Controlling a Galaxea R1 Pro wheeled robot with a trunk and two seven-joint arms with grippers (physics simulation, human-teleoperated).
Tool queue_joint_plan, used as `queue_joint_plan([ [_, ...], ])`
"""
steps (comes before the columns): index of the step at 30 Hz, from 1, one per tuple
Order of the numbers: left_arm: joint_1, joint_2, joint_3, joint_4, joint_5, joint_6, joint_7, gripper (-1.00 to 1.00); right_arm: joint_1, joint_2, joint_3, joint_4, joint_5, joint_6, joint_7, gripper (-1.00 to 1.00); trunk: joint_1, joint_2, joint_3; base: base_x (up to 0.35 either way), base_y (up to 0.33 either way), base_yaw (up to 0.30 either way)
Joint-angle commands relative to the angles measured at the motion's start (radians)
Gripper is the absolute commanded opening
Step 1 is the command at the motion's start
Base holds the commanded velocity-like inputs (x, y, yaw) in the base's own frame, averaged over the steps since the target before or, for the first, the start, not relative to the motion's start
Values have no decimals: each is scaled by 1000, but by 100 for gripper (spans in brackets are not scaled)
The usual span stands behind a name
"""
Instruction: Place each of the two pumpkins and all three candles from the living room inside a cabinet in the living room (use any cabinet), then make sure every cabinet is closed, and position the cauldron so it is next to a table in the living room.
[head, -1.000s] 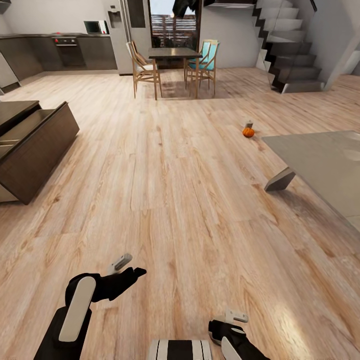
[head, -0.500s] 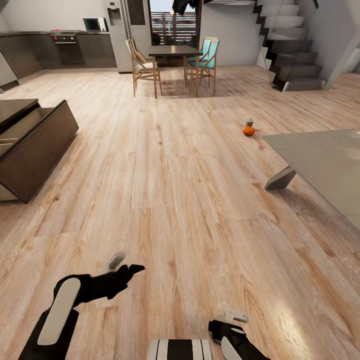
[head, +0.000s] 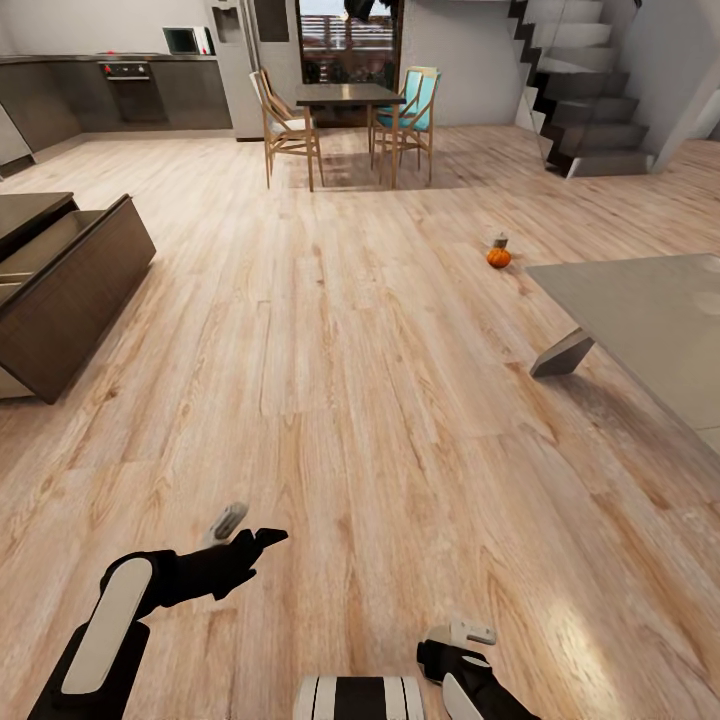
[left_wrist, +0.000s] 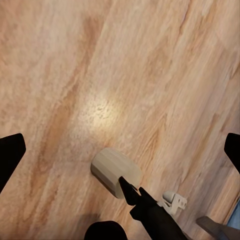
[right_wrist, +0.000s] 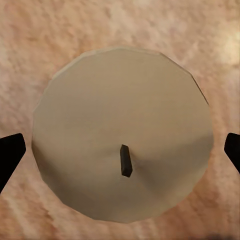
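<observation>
A bright-orange pumpkin (head: 498, 258) sits on the floor far ahead to the right, with a small grey-beige candle (head: 499, 241) just behind it. Another candle (right_wrist: 120, 130) stands wick-up on the floor directly under my right gripper (head: 458, 640). That gripper's fingers are spread wide on either side and do not touch it. In the left wrist view the same candle (left_wrist: 114, 171) shows beside my right arm's black finger. My left gripper (head: 255, 528) hangs open over bare floor at the lower left. The dark-brown cabinet (head: 75, 290) stands at the left with a drawer pulled open. The cauldron is out of view.
The grey glass-topped table (head: 640, 310) fills the right side, its angled leg (head: 560, 355) on the floor. A dining table with chairs (head: 345, 110) stands far ahead, stairs (head: 590, 110) at the far right, kitchen units (head: 120, 95) at the far left. Wide wooden floor lies between.
The whole view has shifted slightly, so the camera moved. My left arm has drawn back and down toward the lower left. The right gripper has stayed in place.
</observation>
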Motion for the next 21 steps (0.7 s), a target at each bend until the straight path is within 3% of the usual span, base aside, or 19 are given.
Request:
queue_joint_plan([
  [1,0,0,1,-1,10,3,10,100,0,-1,7,-2,-7,4,-9,100,0,0,-1,0,0,0],
  [5,0,0,1,-1,11,3,10,100,0,-1,7,-2,-7,4,-9,100,1,-1,-12,0,0,0],
  [21,0,0,1,-1,11,3,10,100,0,-1,6,-2,-7,3,-9,100,1,-1,-12,0,0,0],
])
